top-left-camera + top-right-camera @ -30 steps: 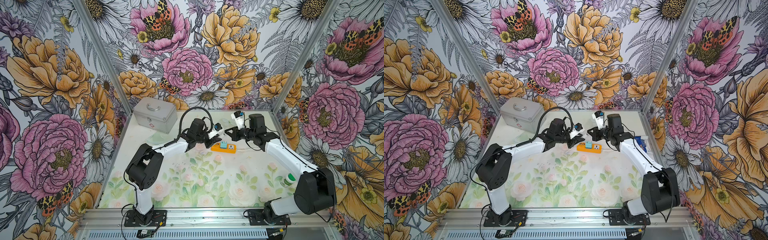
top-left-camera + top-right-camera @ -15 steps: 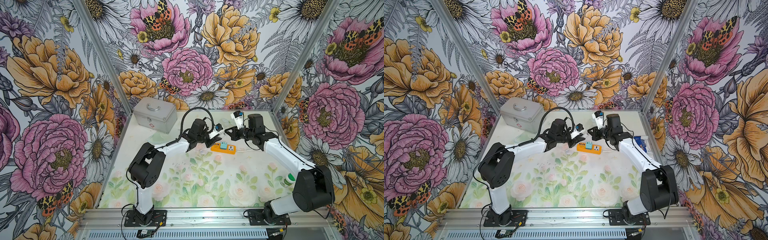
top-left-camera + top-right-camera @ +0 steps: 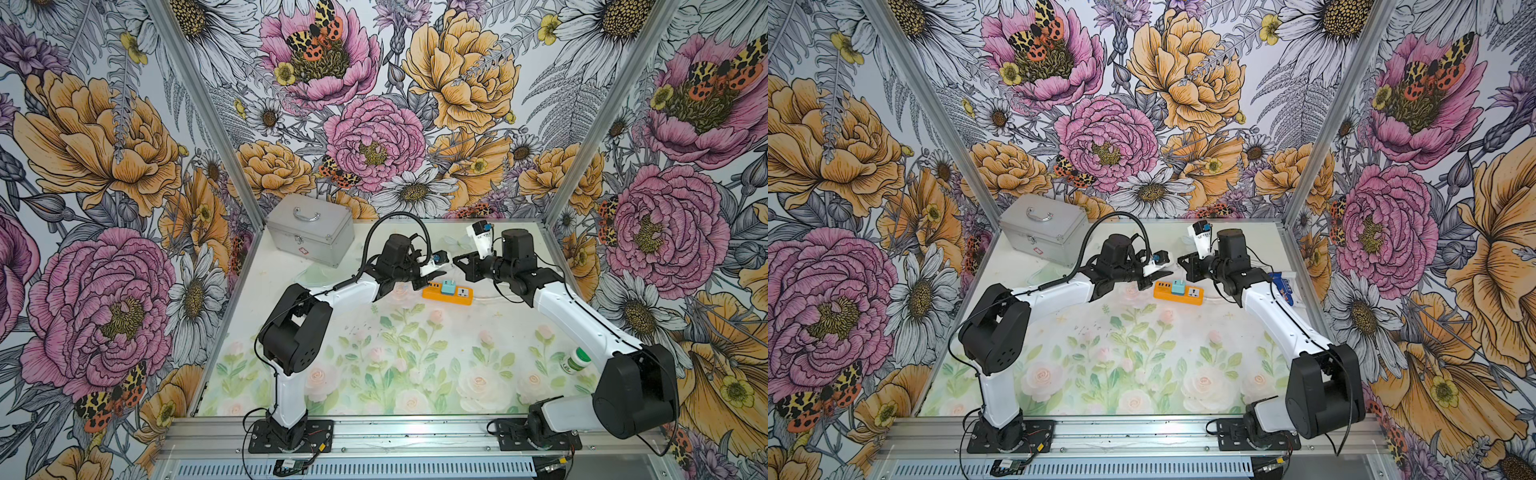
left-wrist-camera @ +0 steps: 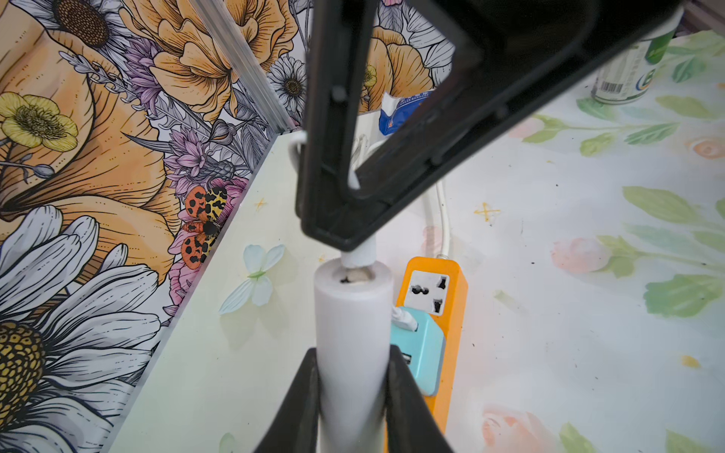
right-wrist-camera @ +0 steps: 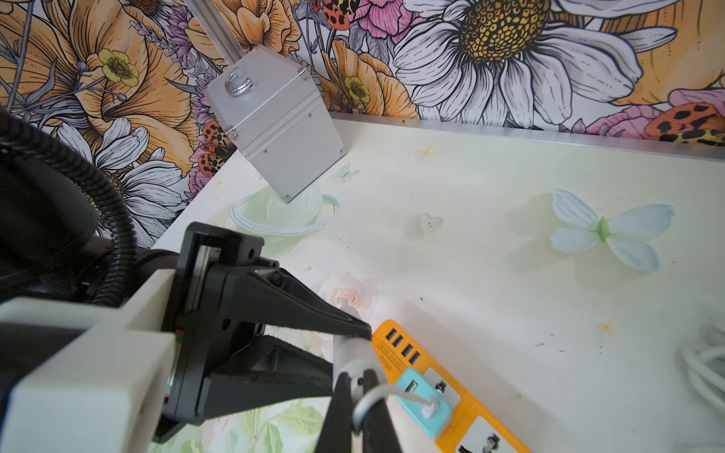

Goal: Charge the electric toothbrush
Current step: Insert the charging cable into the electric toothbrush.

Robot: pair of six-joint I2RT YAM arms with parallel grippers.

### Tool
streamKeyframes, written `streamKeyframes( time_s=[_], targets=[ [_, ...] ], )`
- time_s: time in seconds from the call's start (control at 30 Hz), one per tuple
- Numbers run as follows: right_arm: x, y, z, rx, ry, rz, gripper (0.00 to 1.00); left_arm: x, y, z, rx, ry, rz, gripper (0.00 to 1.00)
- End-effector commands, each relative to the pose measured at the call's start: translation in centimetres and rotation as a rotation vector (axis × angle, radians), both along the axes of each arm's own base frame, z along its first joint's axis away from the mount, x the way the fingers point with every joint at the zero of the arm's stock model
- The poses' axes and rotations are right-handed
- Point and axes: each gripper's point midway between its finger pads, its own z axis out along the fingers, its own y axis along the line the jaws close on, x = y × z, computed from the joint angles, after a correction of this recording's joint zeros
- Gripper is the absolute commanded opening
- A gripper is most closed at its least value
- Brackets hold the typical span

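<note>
Left elbow (image 3: pixel 297 328) shifted slightly; left gripper (image 3: pixel 434 276) level, pinching toothbrush (image 4: pixel 353 313).

Staged robot test booth, lab-type, not a home: printed floral wall panels (image 3: pixel 374 124) set in aluminium frame posts (image 3: pixel 210 112), floral-print tabletop (image 3: pixel 415 345), left arm (image 3: pixel 353 291) and right arm (image 3: pixel 573 311) bolted to a metal rail (image 3: pixel 415 432) at the front.

You've got matt white plastic on the electric toothbrush (image 4: pixel 353 333), smooth white cable (image 5: pixel 412 398), glossy orange plastic power strip (image 4: pixel 457 310), brushed-metal case (image 3: pixel 309 239).
</note>
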Motion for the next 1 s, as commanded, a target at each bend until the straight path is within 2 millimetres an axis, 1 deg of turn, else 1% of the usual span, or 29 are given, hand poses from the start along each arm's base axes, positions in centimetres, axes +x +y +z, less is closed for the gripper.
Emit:
streamKeyframes(
  time_s=[0.0, 0.17, 0.3, 0.43, 0.53, 0.7, 0.8, 0.87, 0.97],
  targets=[
    [-0.7, 0.8, 0.8, 0.033, -0.021, 0.038, 0.0, 0.3, -1.1, 4.1, -0.123, -0.045, -0.063, 0.0],
    [-0.3, 0.7, 0.1, 0.027, -0.009, 0.031, 0.0, -0.6, -1.0, 4.7, -0.136, -0.028, -0.099, 0.0],
    [-0.1, 0.9, -0.3, 0.034, 0.003, 0.037, 0.0, -0.8, -1.0, 5.2, -0.148, -0.021, -0.113, 0.0],
    [-0.1, 1.1, -0.2, 0.047, 0.001, 0.046, 0.0, -1.1, -1.4, 5.5, -0.161, -0.008, -0.132, 0.0],
    [0.0, 1.2, -0.4, 0.05, 0.006, 0.05, 0.0, -1.4, -1.7, 6.1, -0.176, -0.004, -0.153, 0.0],
    [0.2, 1.1, -1.2, 0.043, 0.025, 0.039, 0.0, -1.8, -2.1, 7.2, -0.194, -0.004, -0.165, 0.0],
    [0.2, 1.0, -1.9, 0.033, 0.039, 0.032, 0.0, -1.5, -2.1, 7.7, -0.205, -0.001, -0.158, 0.0],
    [0.2, 1.0, -2.4, 0.029, 0.05, 0.029, 0.0, -1.1, -2.2, 8.2, -0.217, 0.016, -0.134, 0.0],
    [0.2, 1.1, -3.4, 0.016, 0.069, 0.025, 0.0, -0.2, -2.4, 9.6, -0.258, 0.063, -0.103, 0.0]
  ],
)
